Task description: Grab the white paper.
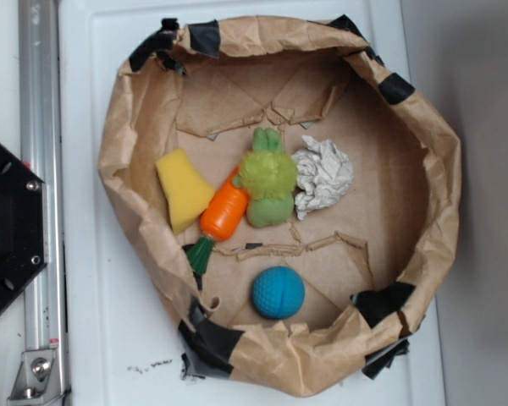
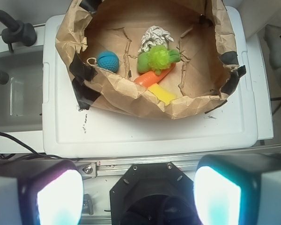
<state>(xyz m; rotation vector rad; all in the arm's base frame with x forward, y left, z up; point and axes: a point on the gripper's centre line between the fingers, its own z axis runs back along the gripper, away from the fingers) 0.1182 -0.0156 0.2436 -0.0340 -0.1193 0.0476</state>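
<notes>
The white paper [image 1: 323, 175] is a crumpled ball lying inside the brown paper bag [image 1: 427, 127], right of a green plush toy [image 1: 267, 178] and touching it. In the wrist view the white paper [image 2: 155, 36] shows at the far side of the bag, behind the green plush toy [image 2: 157, 58]. My gripper [image 2: 138, 197] is open, its two glowing pads wide apart with nothing between them. It hovers high over the black robot base, well short of the bag. The gripper does not show in the exterior view.
Also in the bag lie a blue ball [image 1: 278, 293], an orange carrot toy [image 1: 224, 211] and a yellow sponge wedge [image 1: 183, 188]. The bag sits on a white lid [image 2: 145, 131]. A black robot base [image 1: 8, 228] and metal rail [image 1: 41, 127] stand left of it.
</notes>
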